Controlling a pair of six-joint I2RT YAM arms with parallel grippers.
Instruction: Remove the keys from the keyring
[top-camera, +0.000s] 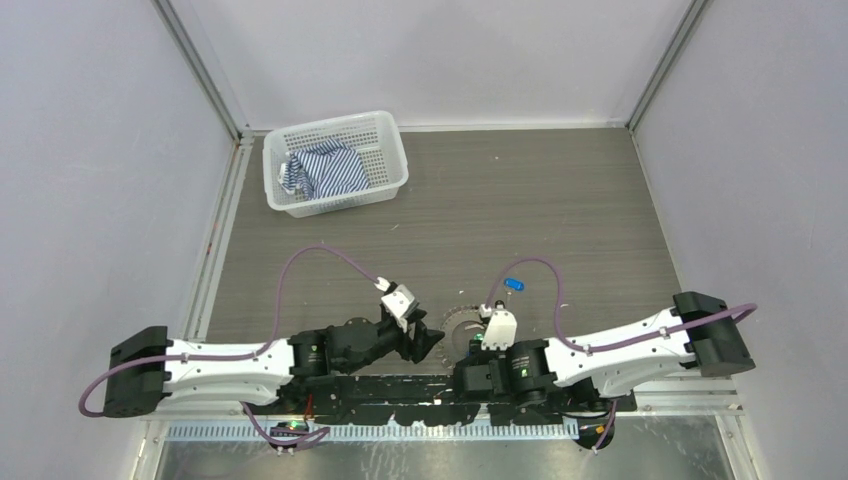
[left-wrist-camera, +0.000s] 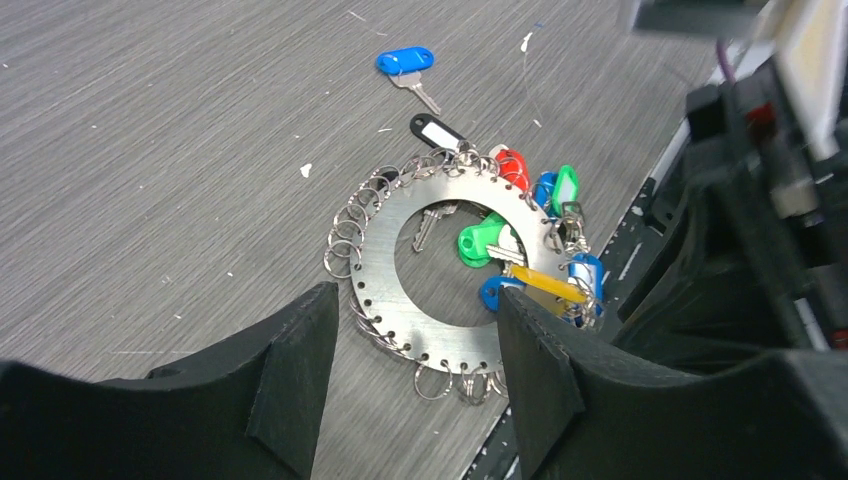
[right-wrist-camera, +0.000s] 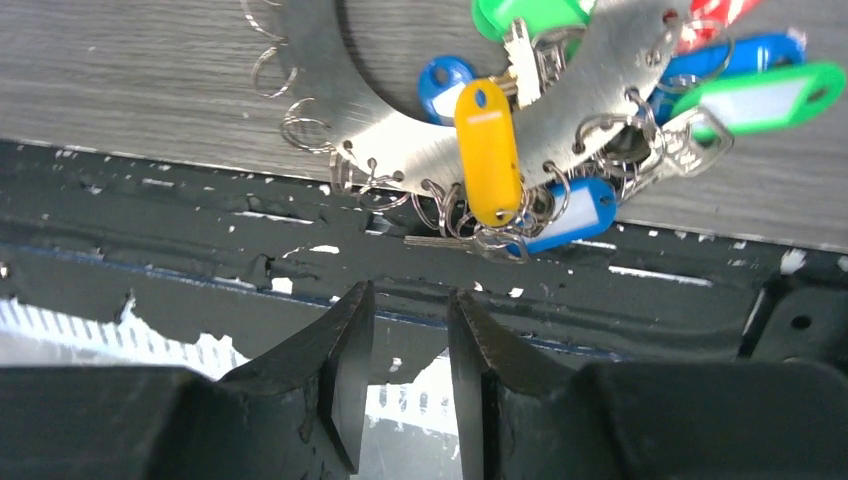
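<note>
Partly open and empty: the left tool (left-wrist-camera: 415, 310). Just ahead of its fingertips and partly framed between them, flat on the counter (left-wrist-camera: 150, 150): the keyring (left-wrist-camera: 380, 255). Small bare rings toward that tool's left finger; the keys (left-wrist-camera: 478, 243) bunched toward its right finger, tags green, blue, red and yellow. At the ring's far edge, a black-tagged key (left-wrist-camera: 437, 132), attachment unclear. Farther ahead and clear of the ring, a blue-tagged key (left-wrist-camera: 405, 62). Parted by a narrow gap, nothing between the fingers: the right tool (right-wrist-camera: 410, 295), over the dark base rail (right-wrist-camera: 200, 230). Just ahead of it, the keyring's near edge, yellow tag (right-wrist-camera: 487, 150) closest.
</note>
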